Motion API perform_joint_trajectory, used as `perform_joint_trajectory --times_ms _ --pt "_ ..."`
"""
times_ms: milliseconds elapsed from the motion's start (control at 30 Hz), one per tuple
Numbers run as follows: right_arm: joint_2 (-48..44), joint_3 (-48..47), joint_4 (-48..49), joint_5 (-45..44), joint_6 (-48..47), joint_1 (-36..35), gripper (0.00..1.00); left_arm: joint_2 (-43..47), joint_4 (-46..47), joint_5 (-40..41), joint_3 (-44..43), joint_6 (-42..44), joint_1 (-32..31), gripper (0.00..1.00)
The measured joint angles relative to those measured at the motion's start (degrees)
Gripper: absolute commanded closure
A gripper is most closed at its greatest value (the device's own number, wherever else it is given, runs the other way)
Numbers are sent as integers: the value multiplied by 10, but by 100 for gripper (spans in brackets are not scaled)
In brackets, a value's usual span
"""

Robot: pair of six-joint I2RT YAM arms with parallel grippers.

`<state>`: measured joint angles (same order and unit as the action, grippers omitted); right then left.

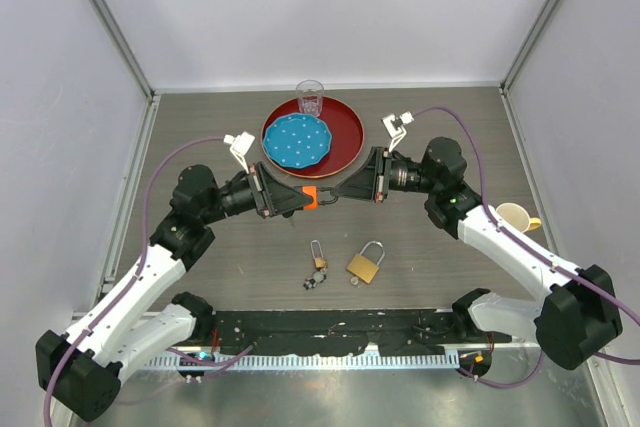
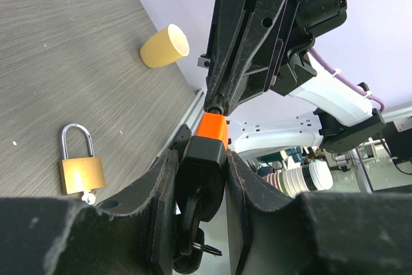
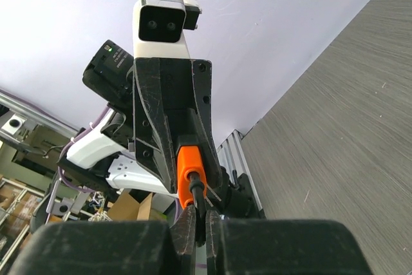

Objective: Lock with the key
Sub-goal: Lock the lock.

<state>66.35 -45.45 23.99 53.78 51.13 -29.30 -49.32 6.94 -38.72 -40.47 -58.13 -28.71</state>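
The two arms are meeting in mid-air above the desk, tip to tip, just in front of the red tray.

The left tool is clamping the orange-and-black padlock by its black body, one finger on each flat side. It is presenting the orange end toward the other arm. Gripping it this way is leaving that end free and bracing the body against a twist.

The right tool is pinching its fingers together on a thin dark shaft that runs into the orange end. This is the padlock's shackle. The key seems to be dangling on a ring under the lock in the left wrist view.

So the task's thing is hanging between the two tools, lifted clear of the desk. The step in hand appears to be gripping the shackle to close it. The next move is probably calling for a push on the shackle from the right arm while the left arm is holding steady. A slip of the thin shaft is the main risk.

A brass padlock and a smaller padlock with keys are lying on the desk below, apart from both tools. A yellow cup is lying by the right arm, and a blue plate and a clear glass are sitting on the tray.
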Motion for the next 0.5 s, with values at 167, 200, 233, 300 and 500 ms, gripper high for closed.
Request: perform_joint_trajectory --times_ms 167,200,233,300,500 --pt "0 0 0 0 -6 -1 98 0 0 -2 0 -2 0 100" --pt "0 0 0 0 -8 -1 98 0 0 -2 0 -3 0 100" --pt "0 0 0 0 -10 -1 98 0 0 -2 0 -5 0 100" --pt "0 0 0 0 -13 -2 98 -1 2 -4 0 -11 0 100" --pt "0 -1 6 -1 -18 -2 98 -5 13 -10 0 -30 3 100"
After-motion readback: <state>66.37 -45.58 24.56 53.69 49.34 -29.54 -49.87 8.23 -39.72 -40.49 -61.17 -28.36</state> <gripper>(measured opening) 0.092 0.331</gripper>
